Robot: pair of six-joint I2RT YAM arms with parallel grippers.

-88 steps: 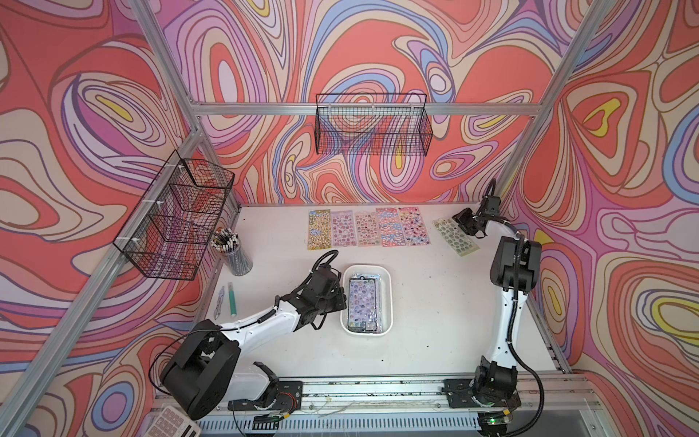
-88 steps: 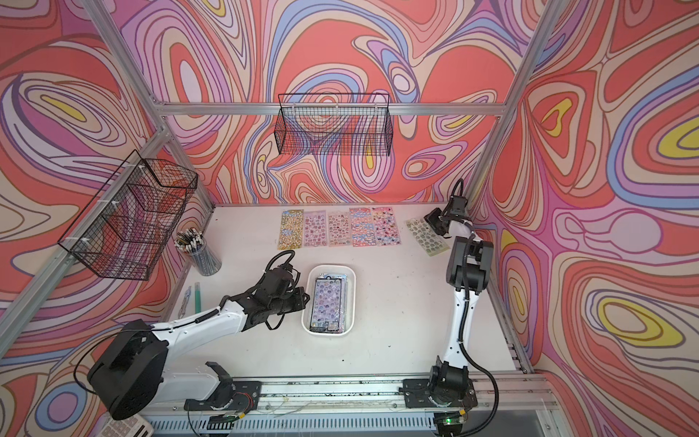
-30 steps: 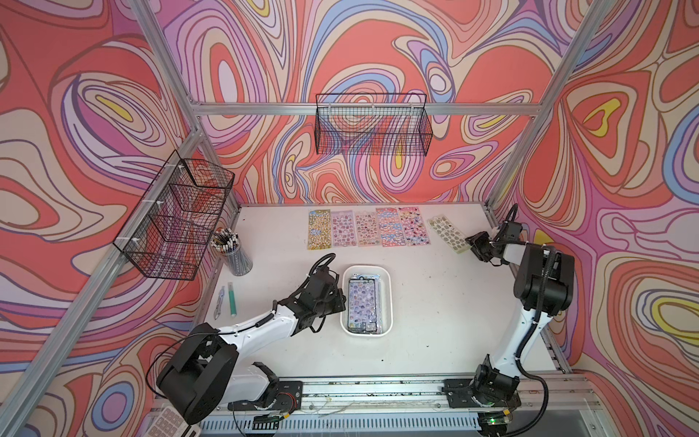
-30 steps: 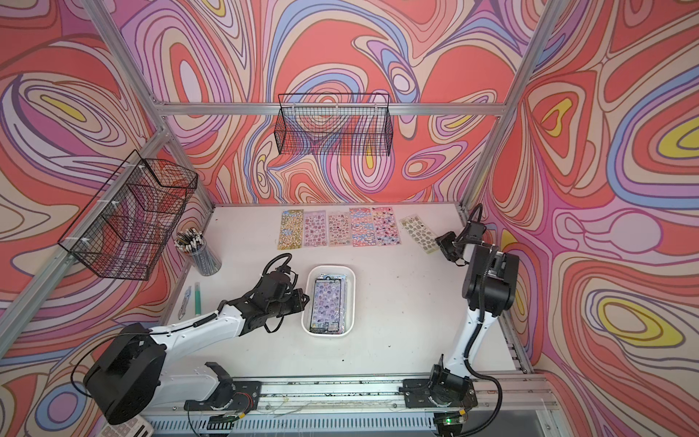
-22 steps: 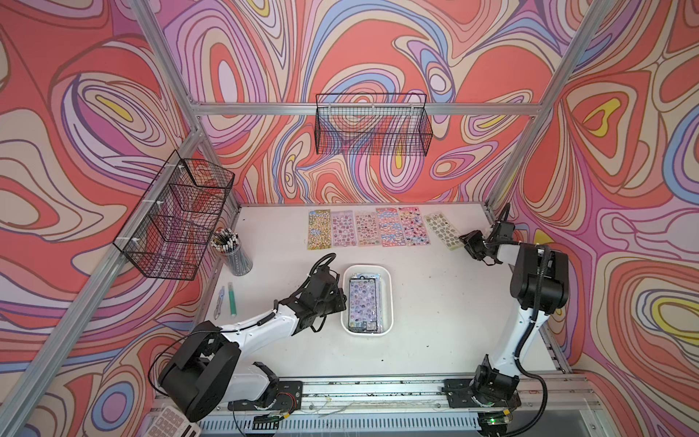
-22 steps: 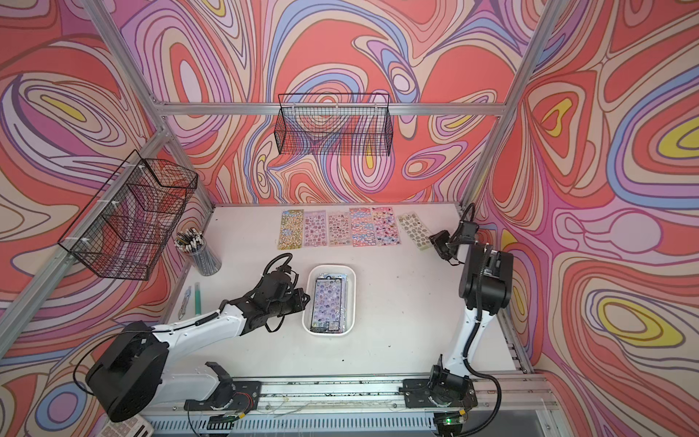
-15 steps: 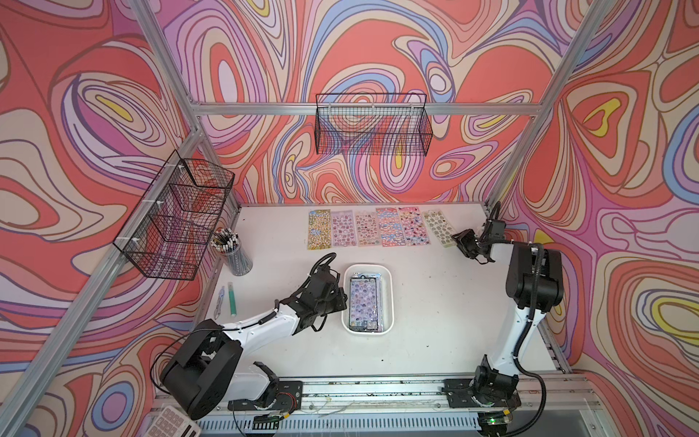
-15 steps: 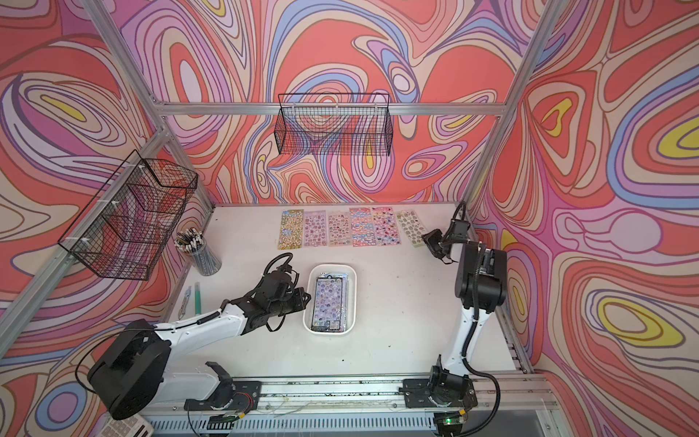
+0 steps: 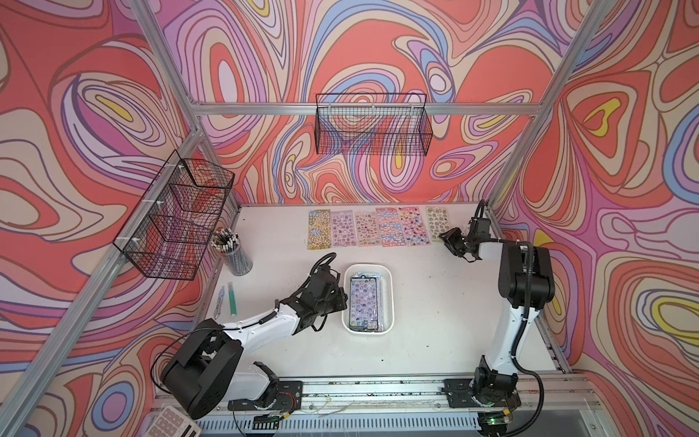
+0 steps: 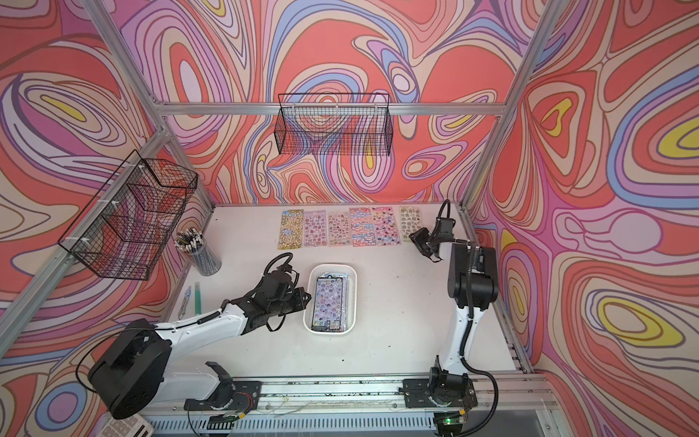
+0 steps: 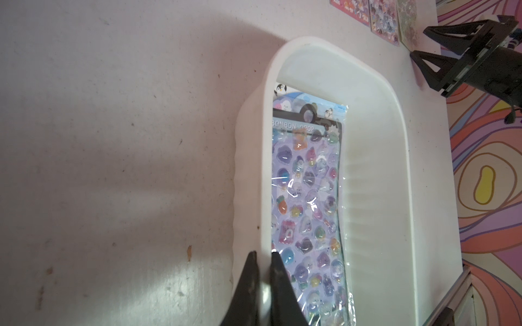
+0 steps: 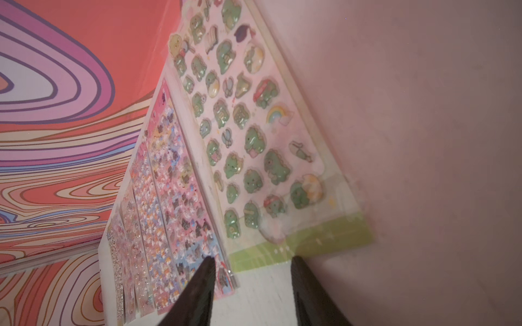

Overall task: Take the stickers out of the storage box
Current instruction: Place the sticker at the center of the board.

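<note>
White tabletop (image 9: 435, 302); glossy lilac stickers (image 11: 308, 197), perhaps wrapped

The box (image 9: 392, 299) sits in the middle of the table (image 9: 435, 325), with a pile of stickers (image 9: 364, 302) in it. The left gripper (image 9: 341, 297) is on the box's left wall. Six sheets (image 9: 368, 228) lie side by side at the back. The right gripper (image 9: 449, 242) is just in front of the rightmost one. A cup of pencils (image 9: 235, 252) stands far left, pens (image 9: 231, 299) before it.
</note>
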